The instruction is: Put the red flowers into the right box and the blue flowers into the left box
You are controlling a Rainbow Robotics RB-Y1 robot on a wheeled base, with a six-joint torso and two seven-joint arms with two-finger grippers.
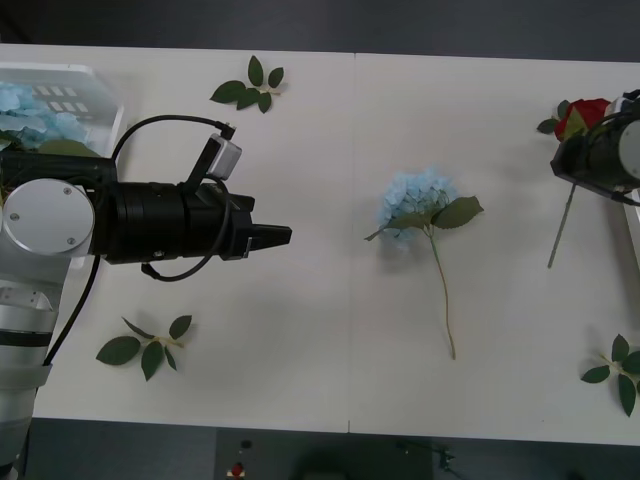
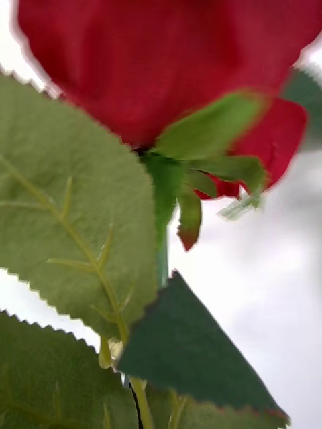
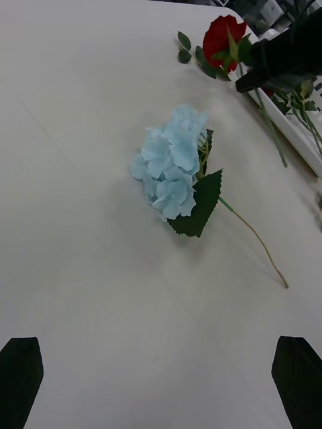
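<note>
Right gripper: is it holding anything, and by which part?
Right gripper holds a red rose by the upper stem, just under the bloom. Left gripper is open and holds nothing.

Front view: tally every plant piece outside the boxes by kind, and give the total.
Blue flower: 1
Red flower, in the right hand: 1
Leaf sprigs: 4
Total: 6
</note>
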